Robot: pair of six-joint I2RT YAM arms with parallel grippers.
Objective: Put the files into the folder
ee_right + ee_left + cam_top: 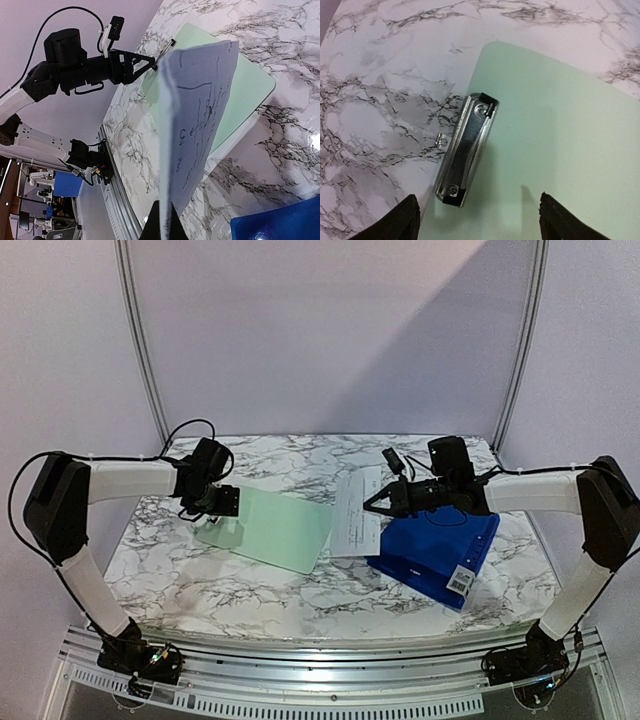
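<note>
The right gripper (372, 502) is clamped shut on one edge of a white paper sheet with lines of text (355, 512). In the right wrist view the sheet (197, 125) rises edge-on from between the closed fingers (161, 222) and bows out ahead of them. I can't tell whether its far edge touches the white marbled worktop (190, 580).

Just behind that gripper, and partly under its wrist, a glossy deep-blue rectangular plastic folder (432, 545) lies flat and closed. Its white barcode sticker (460, 580) is at the corner nearest the arm bases. The held sheet is beside the folder, not in it.

Ahead of the sheet, between the two grippers, a pale green flat board with rounded corners (280, 530) lies on the worktop. The left gripper (222, 502) hangs over the board's far-left corner with its black fingers (395, 225) spread wide and nothing between them. A shiny metal lever clip (466, 150) is fixed along the board's edge, just ahead of those open fingertips and apart from them.
</note>
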